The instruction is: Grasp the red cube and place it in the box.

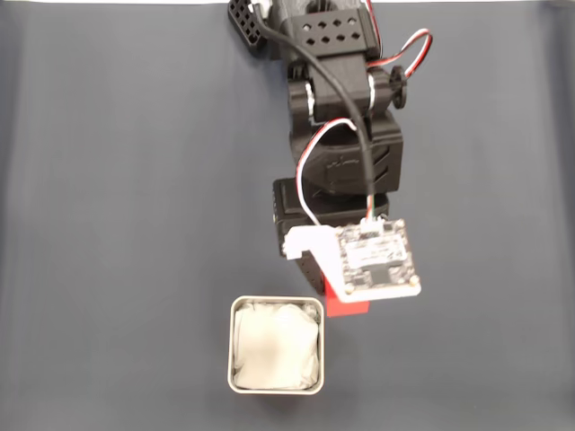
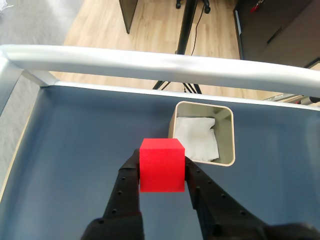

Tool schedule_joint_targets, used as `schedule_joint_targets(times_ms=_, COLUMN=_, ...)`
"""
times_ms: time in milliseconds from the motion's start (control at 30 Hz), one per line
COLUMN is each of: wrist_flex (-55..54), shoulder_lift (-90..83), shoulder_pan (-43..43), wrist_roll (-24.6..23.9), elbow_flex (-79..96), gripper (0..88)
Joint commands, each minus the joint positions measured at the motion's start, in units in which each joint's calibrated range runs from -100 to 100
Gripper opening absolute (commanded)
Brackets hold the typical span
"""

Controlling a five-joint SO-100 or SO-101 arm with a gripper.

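You have the red cube (image 2: 161, 165) clamped between the two fingers of your gripper (image 2: 162, 172), near the box (image 2: 227, 142) on the mat.

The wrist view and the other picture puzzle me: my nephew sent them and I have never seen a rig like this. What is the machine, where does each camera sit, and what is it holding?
This is a small black robot arm standing on a table covered with a dark blue-grey mat. One picture comes from a fixed camera that looks straight down on the table. The other comes from a camera that rides on the arm's wrist, so it looks forward past the arm's gripper.

The two black jaws are closed on a red cube, one on each side of it. In the fixed view a little of the cube peeks out under the white circuit board mounted on the wrist.

Close by on the mat sits the box, a small square tray lined with white paper. The cube is not in it yet; it is held beside one corner.
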Motion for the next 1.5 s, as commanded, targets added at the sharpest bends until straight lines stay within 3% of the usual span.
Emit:
schedule_joint_targets(times_ms=0, wrist_flex=-2.25, shoulder_lift=0.22, shoulder_pan=1.22, wrist_roll=-0.78, elbow_flex=-4.45, gripper=2.0)
schedule_joint_targets(times_ms=1467, wrist_flex=-8.97, shoulder_lift=13.82, shoulder_pan=7.47, wrist_roll=-1.17, elbow_flex=-12.21, gripper=2.6)
